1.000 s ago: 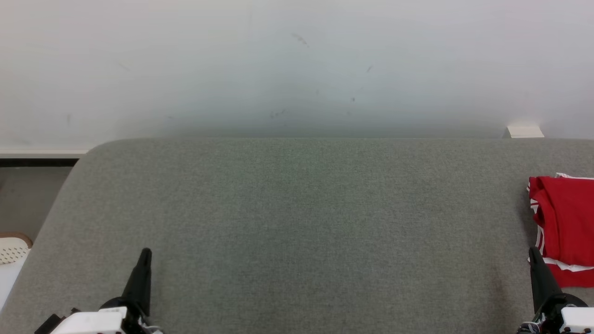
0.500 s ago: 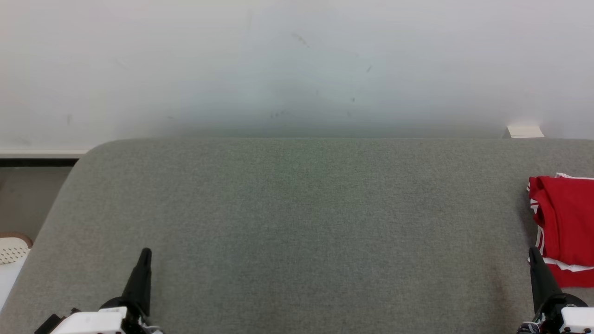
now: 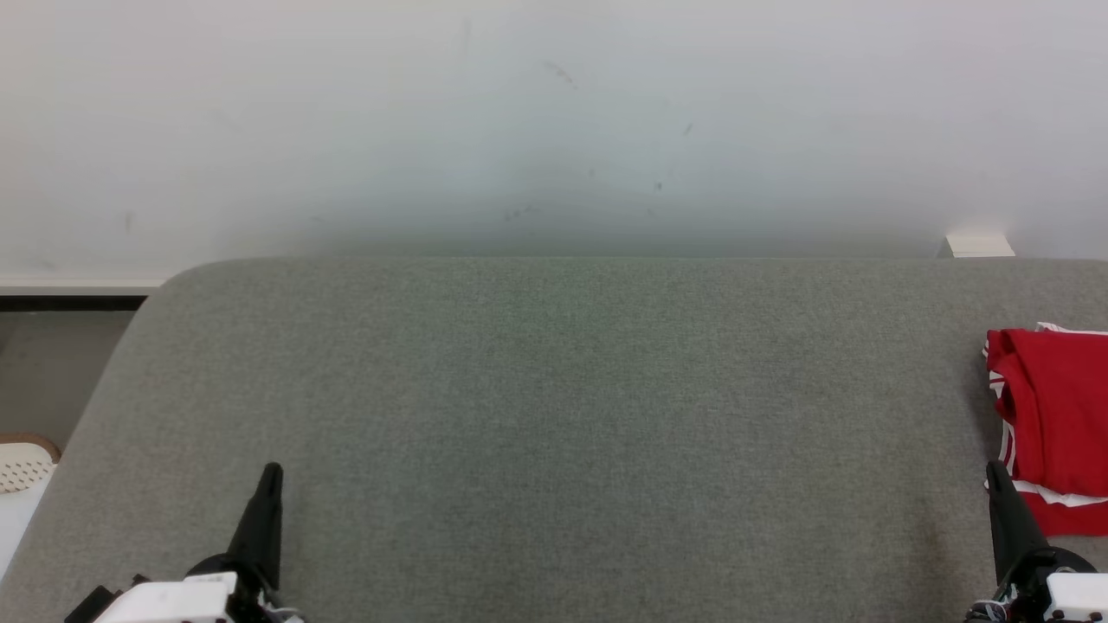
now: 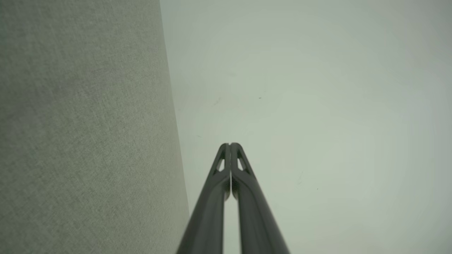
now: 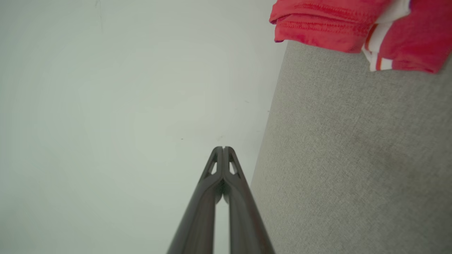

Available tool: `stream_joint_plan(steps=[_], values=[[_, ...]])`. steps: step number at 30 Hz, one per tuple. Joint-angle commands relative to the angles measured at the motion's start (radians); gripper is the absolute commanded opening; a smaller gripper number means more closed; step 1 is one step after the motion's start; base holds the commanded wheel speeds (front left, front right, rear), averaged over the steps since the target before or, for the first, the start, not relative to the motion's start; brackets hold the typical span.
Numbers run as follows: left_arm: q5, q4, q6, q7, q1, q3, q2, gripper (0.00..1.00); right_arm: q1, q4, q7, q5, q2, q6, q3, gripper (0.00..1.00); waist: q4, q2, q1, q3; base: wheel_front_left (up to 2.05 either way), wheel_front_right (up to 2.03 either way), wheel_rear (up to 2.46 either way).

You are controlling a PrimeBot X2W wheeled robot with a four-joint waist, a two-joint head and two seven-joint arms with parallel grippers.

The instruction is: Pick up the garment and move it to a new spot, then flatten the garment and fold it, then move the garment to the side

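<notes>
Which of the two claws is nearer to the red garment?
The right claw, beside the red garment on the grey surface; the left claw is far across it.

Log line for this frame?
garment: folded, right side of table | left gripper: shut, empty | right gripper: shut, empty, beside garment

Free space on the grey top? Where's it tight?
Nearly all of the grey top is bare: from its rounded left corner across to the red garment, and from the wall down to the left gripper and right gripper. Crowded only at the right edge, where the garment lies beside the right gripper's shut fingers.
</notes>
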Motion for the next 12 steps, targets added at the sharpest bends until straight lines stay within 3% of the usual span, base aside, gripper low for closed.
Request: stream_joint_plan(steps=[1,12], values=[[-0.013,-0.003,-0.005,0.004,-0.007,0.002,0.006,0.0,-0.012,-0.005,0.004,-0.001,0.0,-0.002,-0.005,0.0,0.0,-0.0001,0.0,0.0,0.0,0.0,0.0],[-0.013,-0.003,-0.005,0.004,-0.007,0.002,0.006,0.0,-0.012,-0.005,0.004,-0.001,0.0,-0.002,-0.004,0.0,0.0,-0.0001,0.0,0.0,0.0,0.0,0.0]])
